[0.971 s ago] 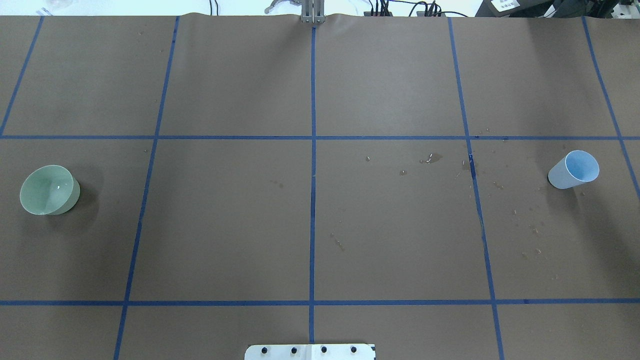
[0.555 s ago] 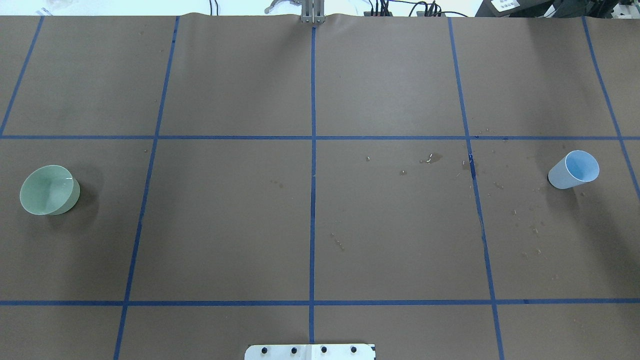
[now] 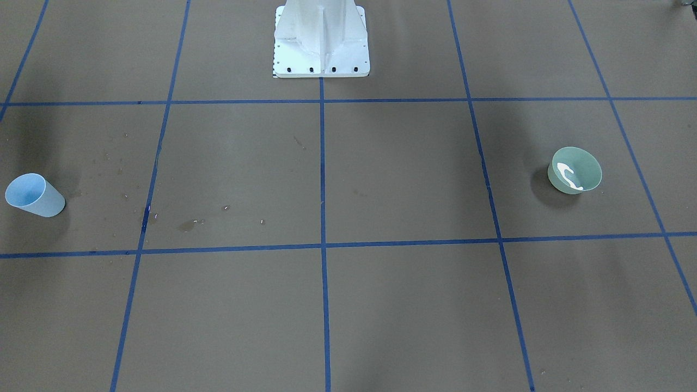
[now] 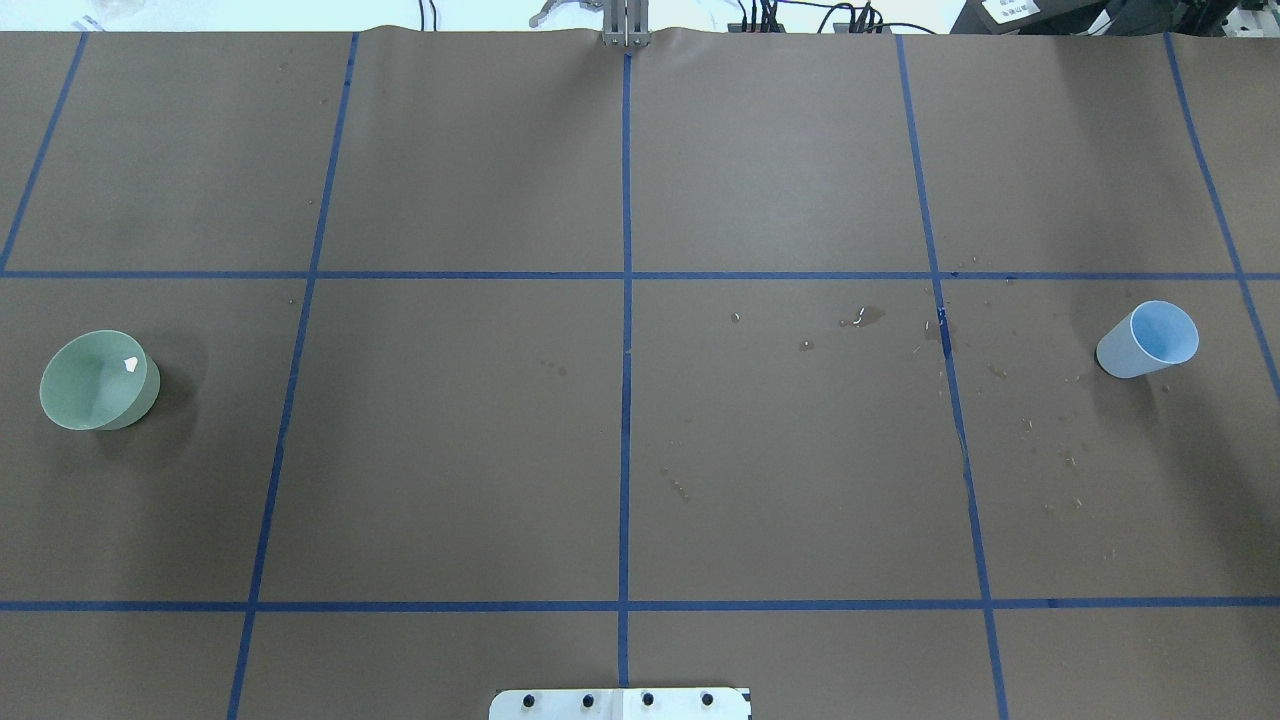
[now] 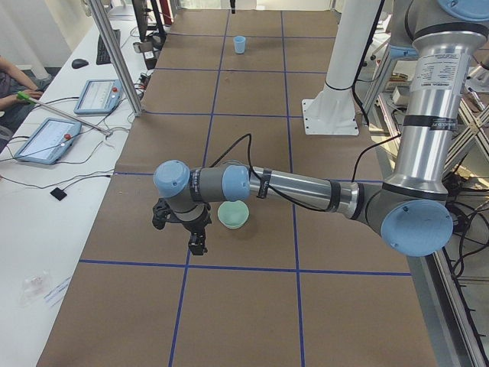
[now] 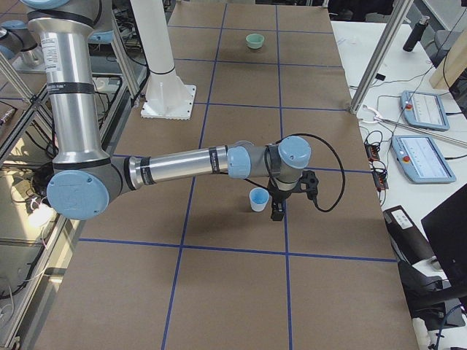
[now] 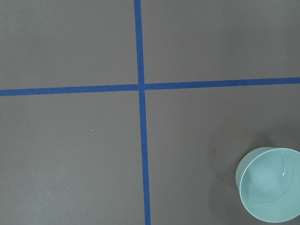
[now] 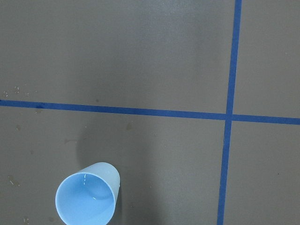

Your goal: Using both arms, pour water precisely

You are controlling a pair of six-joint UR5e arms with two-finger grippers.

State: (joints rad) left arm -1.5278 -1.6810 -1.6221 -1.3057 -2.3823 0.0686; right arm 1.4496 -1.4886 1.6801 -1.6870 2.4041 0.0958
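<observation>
Green bowl stands upright at the 9 o'clock edge of the overhead view. The water is inside it, seen as a whitish glint across the bowl's floor and lower wall. Blue cup stands upright at the 3 o'clock edge, well apart from the bowl. Its interior shows only faint glints in the right wrist view, and the contents cannot be determined. The surface is brown paper divided into squares by blue tape lines. Dark wet stains and small droplets are scattered between the centre and the cup, toward 3 o'clock. White bolted pedestal sits at 12 o'clock in the front-facing view. Beyond the paper, the left side view shows a white bench carrying control tablets at 9 o'clock, and a person's forearm at the frame edge. Left arm reaches out high over the table. The left gripper points downward at the bowl's 9 o'clock in that view, with no contact evident. Right arm is extended likewise. The right gripper hangs at the cup's 3 o'clock in the right side view, apparently apart. Both grippers appear only in the side views. Jaw opening cannot be judged for either, and nothing is seen held.
</observation>
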